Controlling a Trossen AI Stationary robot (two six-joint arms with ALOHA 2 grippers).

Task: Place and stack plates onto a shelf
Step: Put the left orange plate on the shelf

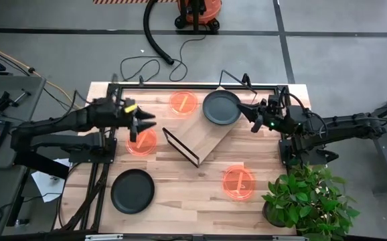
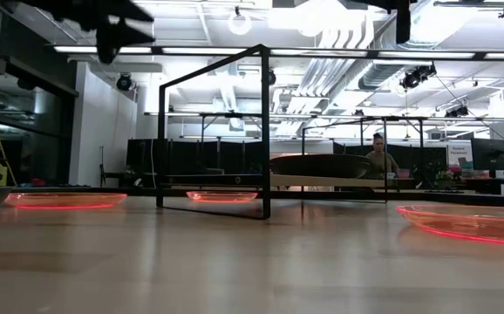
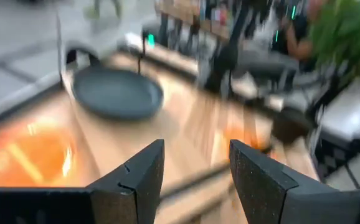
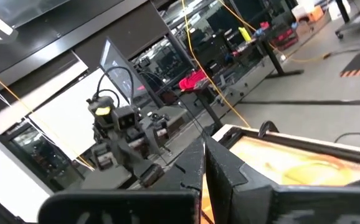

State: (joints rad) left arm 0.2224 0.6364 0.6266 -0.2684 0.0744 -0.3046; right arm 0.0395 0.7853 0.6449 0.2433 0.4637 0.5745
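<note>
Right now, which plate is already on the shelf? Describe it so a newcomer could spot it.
Find the shelf, the light-wood board lying at an angle mid-table. At its far end sits a dark plate. The other dark plate and the orange plates rest on the tabletop.

From table height, the shelf (image 2: 322, 181) showed edge-on behind its black wire frame (image 2: 213, 131), a dark plate (image 2: 320, 165) lying on the board. Three orange plates (image 2: 60, 201) (image 2: 222, 196) (image 2: 470, 220) glowed flat on the tabletop (image 2: 252, 262). A person (image 2: 378, 157) sat far behind.
</note>
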